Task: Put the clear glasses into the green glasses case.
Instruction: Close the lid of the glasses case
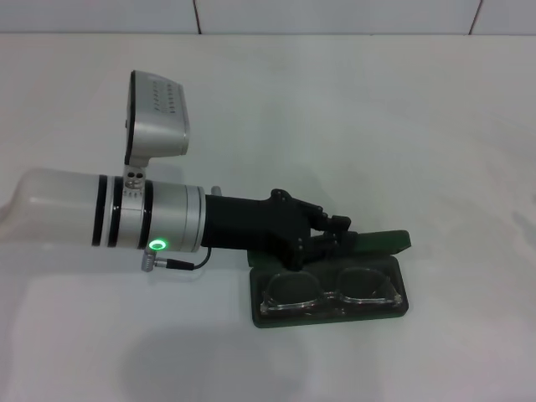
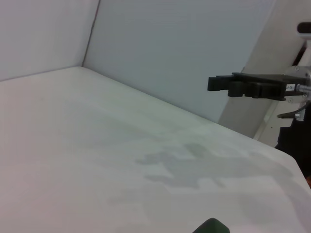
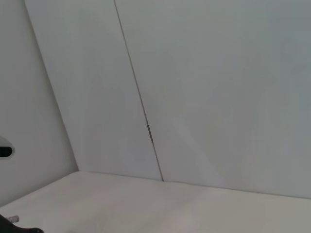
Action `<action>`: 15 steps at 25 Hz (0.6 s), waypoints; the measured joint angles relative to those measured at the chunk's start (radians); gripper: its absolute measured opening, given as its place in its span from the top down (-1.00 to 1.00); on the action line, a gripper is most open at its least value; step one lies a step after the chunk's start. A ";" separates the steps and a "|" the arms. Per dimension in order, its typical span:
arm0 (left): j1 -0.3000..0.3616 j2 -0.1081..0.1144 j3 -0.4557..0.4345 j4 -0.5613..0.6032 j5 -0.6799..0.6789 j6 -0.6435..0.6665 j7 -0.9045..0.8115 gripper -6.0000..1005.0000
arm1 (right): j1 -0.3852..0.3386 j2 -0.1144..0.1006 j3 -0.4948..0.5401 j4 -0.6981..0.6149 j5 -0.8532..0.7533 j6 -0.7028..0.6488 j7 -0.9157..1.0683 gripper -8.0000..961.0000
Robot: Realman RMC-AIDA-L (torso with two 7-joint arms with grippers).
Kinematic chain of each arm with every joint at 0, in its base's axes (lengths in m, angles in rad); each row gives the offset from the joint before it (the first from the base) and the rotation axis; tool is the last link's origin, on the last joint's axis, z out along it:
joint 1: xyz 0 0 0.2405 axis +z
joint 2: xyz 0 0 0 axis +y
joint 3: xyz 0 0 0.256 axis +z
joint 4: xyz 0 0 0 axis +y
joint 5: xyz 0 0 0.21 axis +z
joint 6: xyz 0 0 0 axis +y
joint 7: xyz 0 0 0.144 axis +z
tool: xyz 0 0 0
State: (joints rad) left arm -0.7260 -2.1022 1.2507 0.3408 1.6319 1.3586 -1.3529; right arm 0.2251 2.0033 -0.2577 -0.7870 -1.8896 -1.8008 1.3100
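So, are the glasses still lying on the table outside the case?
No, the glasses lie inside the open case, with the left gripper at its lid.

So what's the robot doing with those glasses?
The robot is packing the clear glasses into the green glasses case on the white table. The glasses already lie inside the open case. The left pincer reaches in from the robot's left and sits at the lid, along the case's far edge; it looks ready to close it, though that is a guess. The right arm is not in the head view, and its pincer cannot be seen.
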 joint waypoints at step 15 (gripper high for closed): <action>0.021 -0.003 0.032 -0.005 -0.007 0.009 0.000 0.57 | 0.004 0.001 0.000 0.000 -0.002 0.000 0.000 -0.05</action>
State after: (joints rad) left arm -0.7053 -2.1055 1.2831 0.3357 1.6247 1.3678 -1.3527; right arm 0.2287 2.0048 -0.2576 -0.7870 -1.8916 -1.8008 1.3099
